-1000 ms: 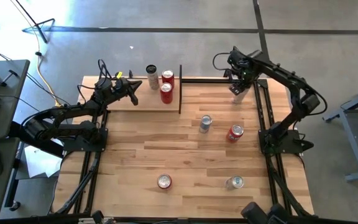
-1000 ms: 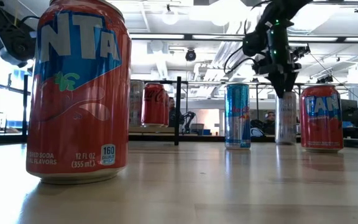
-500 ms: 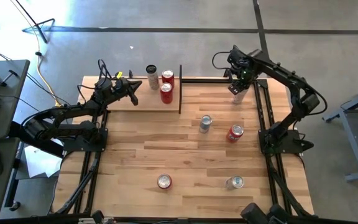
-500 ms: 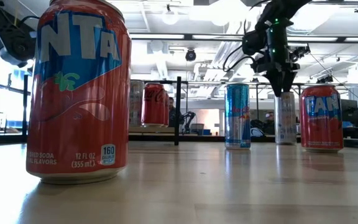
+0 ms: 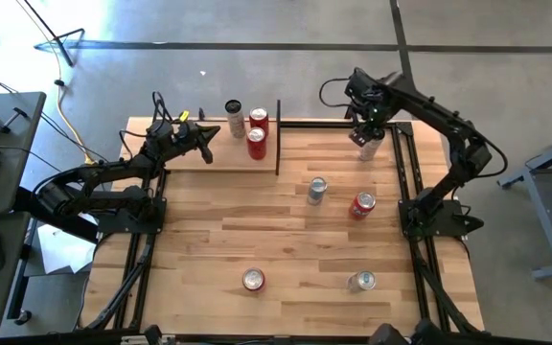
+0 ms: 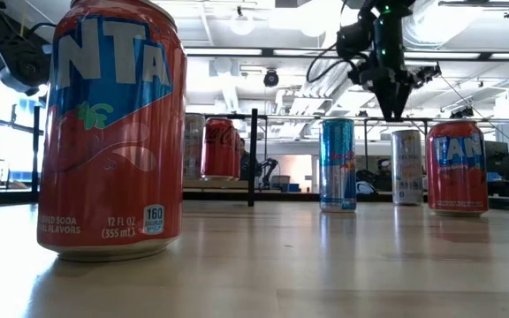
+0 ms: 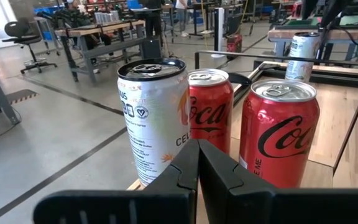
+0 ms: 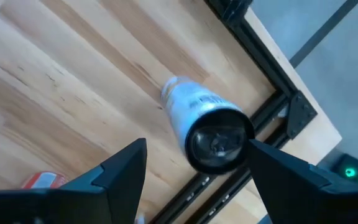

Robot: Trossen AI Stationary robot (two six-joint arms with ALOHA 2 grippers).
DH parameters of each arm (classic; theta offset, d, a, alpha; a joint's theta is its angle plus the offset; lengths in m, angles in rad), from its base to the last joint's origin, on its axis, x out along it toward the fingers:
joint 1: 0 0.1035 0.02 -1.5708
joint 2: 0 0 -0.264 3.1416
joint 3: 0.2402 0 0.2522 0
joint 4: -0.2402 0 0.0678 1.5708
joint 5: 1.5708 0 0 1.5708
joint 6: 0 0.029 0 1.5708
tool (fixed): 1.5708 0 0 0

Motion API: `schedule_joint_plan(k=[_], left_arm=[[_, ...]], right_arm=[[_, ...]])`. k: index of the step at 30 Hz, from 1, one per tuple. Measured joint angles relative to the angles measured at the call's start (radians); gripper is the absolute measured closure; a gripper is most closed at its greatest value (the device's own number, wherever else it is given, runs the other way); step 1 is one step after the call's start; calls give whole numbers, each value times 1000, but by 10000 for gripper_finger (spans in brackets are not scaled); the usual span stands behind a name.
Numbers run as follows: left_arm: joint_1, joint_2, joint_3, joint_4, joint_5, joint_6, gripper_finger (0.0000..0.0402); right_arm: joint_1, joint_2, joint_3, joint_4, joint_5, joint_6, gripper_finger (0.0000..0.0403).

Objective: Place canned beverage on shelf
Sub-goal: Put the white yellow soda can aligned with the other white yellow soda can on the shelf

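The slatted wooden table [image 5: 257, 225] stands on a grey floor. Three cans sit on the shelf [image 5: 220, 158] far left. The right gripper [image 5: 370, 123], jaws spread, hovers above a white can [image 5: 369, 147] far right. The left gripper [image 5: 204, 136], jaws pressed together, rests at the shelf.

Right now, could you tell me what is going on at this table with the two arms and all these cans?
The right gripper hangs open just above a slim white can standing at the table's far right corner, not holding it. The left gripper is shut and waits at the shelf, which carries three cans: a white can and two Coca-Cola cans. Four more cans stand on the tabletop: a blue-and-silver can, two red Fanta cans and a silver can.
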Motion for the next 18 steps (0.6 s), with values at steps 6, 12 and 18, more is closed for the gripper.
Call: schedule_joint_plan(k=[6,12,18], left_arm=[[0,0,0,-1,0,0,401],[0,0,0,-2,1,0,402],[0,0,0,-2,1,0,401]], right_arm=[[-72,-1,-46,-18,-30,16,142],[-123,0,-105,53,-50,-9,142],[-130,0,-110,78,-69,-28,142]])
